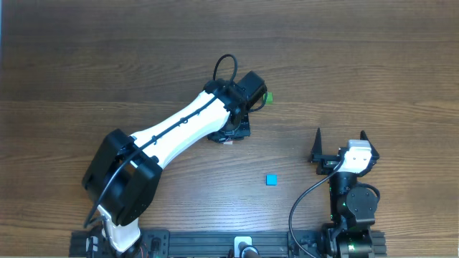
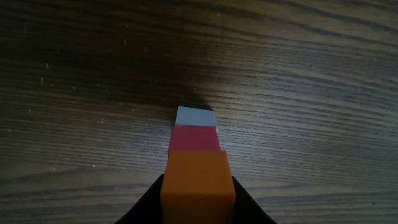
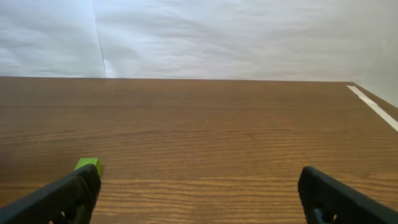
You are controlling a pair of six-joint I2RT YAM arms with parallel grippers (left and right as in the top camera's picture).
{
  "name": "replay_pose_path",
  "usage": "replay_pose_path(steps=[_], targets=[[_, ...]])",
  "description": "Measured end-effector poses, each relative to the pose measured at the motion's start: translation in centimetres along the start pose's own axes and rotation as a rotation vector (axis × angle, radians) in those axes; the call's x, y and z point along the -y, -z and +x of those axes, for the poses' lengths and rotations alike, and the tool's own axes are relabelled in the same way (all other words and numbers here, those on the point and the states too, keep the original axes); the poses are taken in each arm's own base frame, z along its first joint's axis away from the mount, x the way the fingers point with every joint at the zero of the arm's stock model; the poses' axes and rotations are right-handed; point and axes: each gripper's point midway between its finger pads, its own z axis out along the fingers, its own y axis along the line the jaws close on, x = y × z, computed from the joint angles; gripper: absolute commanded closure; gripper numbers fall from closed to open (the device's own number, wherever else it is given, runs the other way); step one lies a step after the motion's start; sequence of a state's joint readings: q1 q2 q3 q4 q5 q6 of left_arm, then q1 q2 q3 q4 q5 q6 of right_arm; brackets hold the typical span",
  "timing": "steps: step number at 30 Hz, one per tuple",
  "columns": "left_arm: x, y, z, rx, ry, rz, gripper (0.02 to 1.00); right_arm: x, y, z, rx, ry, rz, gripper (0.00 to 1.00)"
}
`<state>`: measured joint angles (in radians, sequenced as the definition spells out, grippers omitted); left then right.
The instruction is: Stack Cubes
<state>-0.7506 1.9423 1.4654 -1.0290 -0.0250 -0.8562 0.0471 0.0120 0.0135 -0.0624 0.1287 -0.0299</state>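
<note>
Item one: orange cube (image 2: pixel 198 183), pinched between the dark fingers (image 2: pixel 144 210) of the left gripper (image 2: pixel 198 202), which press against its two opposite sides. Directly beneath it is a red cube (image 2: pixel 194 138), and beneath that a pale grey cube (image 2: pixel 195 116), the three lined up as one column on the wooden table (image 1: pixel 373 57); whether the orange cube already rests on the red one cannot be told. In the top view the left gripper (image 1: pixel 231 133) stands near the table's middle at the end of the white left arm (image 1: pixel 179 125). Green cube (image 1: pixel 268 97): on the table just beyond that arm's wrist, partly hidden by it. Blue cube (image 1: pixel 271 179): alone on the table, nearer the arm bases, between the two arms. Right gripper (image 1: pixel 339 141): close to its own base, jaws spread wide, nothing between them; from its wrist view the green cube (image 3: pixel 89 165) lies well ahead, beside one finger (image 3: pixel 62 196).
</note>
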Motion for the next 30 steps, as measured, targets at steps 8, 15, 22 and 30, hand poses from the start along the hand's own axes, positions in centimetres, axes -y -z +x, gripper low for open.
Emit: replay_pose_path(steps=[8,15,22,30], targets=[[-0.05,0.00,0.13,-0.006,0.000,-0.001,0.972,0.01,0.00,0.00,0.000,0.000,0.000,0.009],[-0.02,0.00,0.27,-0.013,0.000,0.001,0.972,0.00,0.00,0.00,0.000,0.001,0.000,0.007],[-0.02,-0.04,0.27,-0.014,0.000,0.001,0.969,0.00,0.00,0.00,0.000,0.000,0.000,0.007],[-0.05,-0.17,0.30,-0.017,0.000,-0.002,0.965,0.01,0.00,0.00,0.000,0.000,0.000,0.009]])
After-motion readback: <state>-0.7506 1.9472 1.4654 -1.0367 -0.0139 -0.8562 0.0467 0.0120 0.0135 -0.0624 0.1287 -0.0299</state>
